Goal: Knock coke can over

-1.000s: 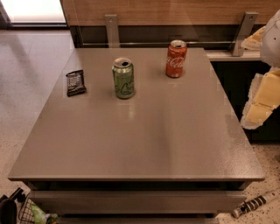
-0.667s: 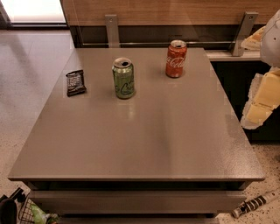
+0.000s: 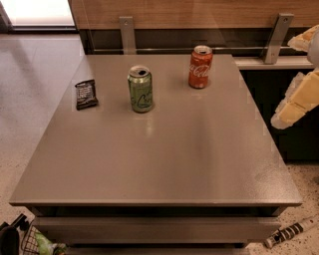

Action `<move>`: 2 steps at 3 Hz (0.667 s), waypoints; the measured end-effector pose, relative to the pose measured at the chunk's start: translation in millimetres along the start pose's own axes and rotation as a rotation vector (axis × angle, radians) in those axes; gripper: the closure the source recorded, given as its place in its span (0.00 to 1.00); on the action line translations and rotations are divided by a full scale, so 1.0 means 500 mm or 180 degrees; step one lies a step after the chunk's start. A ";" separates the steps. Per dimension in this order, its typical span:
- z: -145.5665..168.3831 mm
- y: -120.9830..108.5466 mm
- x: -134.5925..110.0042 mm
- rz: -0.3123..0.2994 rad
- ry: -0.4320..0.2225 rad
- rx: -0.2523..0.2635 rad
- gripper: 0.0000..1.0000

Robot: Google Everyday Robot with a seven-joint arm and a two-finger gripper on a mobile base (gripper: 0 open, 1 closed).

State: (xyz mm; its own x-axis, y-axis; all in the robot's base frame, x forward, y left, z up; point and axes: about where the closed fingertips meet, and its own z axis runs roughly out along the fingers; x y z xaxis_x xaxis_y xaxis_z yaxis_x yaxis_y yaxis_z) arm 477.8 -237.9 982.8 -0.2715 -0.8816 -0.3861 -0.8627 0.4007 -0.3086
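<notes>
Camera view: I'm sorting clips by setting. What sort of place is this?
Likely an office break area or kitchenette: a grey table holding a coke can, a green can and a wrapped snack bar, a wood-panelled wall behind, a speckled floor. The gripper hangs beyond the table's right edge.

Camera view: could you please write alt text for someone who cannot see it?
An upright coke can stands far back on a grey table, right of a green can and a dark snack bar; the pincer hangs beyond the table's right edge.
</notes>
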 end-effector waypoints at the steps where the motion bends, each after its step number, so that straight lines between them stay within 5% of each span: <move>1: 0.064 -0.088 -0.006 0.0352 -0.0637 0.0139 0.00; 2: 0.149 -0.212 -0.073 0.0655 -0.1626 0.0289 0.00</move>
State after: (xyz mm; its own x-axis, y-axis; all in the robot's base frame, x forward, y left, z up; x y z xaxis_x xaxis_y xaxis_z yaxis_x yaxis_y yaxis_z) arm 611.2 -229.5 964.9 -0.1694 -0.5591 -0.8116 -0.7675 0.5915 -0.2472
